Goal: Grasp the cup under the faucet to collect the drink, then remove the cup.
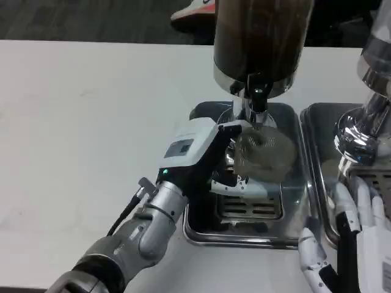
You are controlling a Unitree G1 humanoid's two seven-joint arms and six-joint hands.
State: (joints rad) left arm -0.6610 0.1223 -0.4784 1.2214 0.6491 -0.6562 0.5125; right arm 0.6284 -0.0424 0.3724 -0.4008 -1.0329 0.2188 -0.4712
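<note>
A clear plastic cup [265, 152] stands over the drip tray [244, 237], right beneath the faucet [256, 102] of the dispenser tank [261, 43]. My left hand [204, 152] reaches in from the lower left and grips the cup from its left side. Its fingers [239, 184] wrap around the cup's lower part. My right hand [349, 241] sits at the lower right beside the tray, fingers apart and holding nothing. The cup's left side is partly hidden behind my left hand.
A second dispenser [361, 125] with its own metal tray [317, 131] stands at the right, close to my right hand. The white table [85, 122] stretches out to the left. A shoe [194, 13] shows beyond the table's far edge.
</note>
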